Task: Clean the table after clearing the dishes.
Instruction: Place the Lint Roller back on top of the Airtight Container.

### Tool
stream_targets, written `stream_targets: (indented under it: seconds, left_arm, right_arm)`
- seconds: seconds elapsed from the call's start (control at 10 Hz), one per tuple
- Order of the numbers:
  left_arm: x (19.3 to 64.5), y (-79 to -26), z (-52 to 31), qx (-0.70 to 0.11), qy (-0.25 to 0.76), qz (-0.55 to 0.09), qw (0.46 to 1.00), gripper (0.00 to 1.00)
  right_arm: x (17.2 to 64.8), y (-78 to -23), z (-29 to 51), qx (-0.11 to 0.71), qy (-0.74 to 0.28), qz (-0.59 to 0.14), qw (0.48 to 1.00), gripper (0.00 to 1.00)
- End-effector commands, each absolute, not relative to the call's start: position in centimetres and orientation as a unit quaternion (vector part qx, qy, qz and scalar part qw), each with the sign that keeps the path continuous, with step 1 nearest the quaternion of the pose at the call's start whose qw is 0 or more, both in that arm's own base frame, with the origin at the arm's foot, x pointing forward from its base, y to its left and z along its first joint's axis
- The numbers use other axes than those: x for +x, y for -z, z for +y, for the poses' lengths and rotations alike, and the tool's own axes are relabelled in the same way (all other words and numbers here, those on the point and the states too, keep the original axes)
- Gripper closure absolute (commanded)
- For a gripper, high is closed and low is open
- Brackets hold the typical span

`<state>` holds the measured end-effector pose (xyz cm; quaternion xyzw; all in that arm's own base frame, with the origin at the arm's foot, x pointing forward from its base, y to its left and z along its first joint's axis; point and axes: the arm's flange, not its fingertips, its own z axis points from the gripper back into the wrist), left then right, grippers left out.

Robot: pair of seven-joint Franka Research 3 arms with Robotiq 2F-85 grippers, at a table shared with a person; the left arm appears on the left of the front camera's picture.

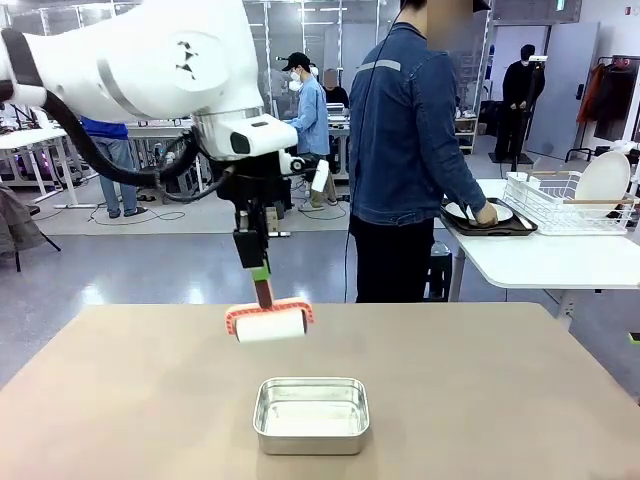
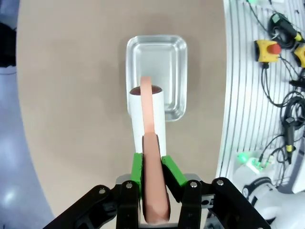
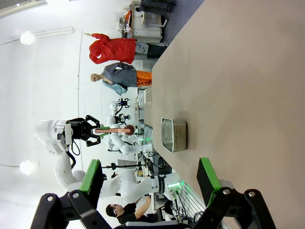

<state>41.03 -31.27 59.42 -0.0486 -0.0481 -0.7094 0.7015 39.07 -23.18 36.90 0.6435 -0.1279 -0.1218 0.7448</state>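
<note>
The big tan table (image 1: pixel 480 380) runs across the whole foreground, its top bare apart from one steel pan (image 1: pixel 311 414) sitting near the robot-side edge, about midway along. Over it hangs the left arm, its left gripper (image 1: pixel 262 275) pointing straight down and clamped tight on the brown handle of a lint roller (image 1: pixel 269 322). The roller has an orange frame and a white roll, and it hangs level above the middle of the table, toward the far edge from the pan; the roll is well clear of the top. From the left wrist view the green pads (image 2: pixel 137 170) press on either side of the handle, and the white roll overlaps the near rim of the pan below it.

Past the far edge a person in a denim jacket stands turned away, toward a smaller white table (image 1: pixel 540 260) at the right. There the person's hand (image 1: pixel 486 214) rests on a white plate (image 1: pixel 470 212) lying on a dark tray (image 1: pixel 490 226). Beside the tray stands a white wire dish rack (image 1: pixel 560 200) with another plate (image 1: pixel 604 178) upright in it.

The right gripper (image 3: pixel 151 179) has its green-padded fingers spread wide apart with nothing between them, above the table, toward its right end.
</note>
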Motion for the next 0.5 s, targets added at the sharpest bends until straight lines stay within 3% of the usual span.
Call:
stream_targets:
  seconds: [0.0, 0.4]
  left_arm:
    - [41.3, -59.2, -32.9, -0.069, 0.716, -0.024, 0.694, 0.77]
    - [44.1, -54.3, -36.8, -0.053, 0.724, 0.02, 0.687, 0.77]
  right_arm:
    - [38.9, -37.1, -23.2, 0.644, 0.116, -0.133, 0.744, 0.0]
    - [38.9, -37.1, -23.2, 0.644, 0.116, -0.133, 0.744, 0.0]
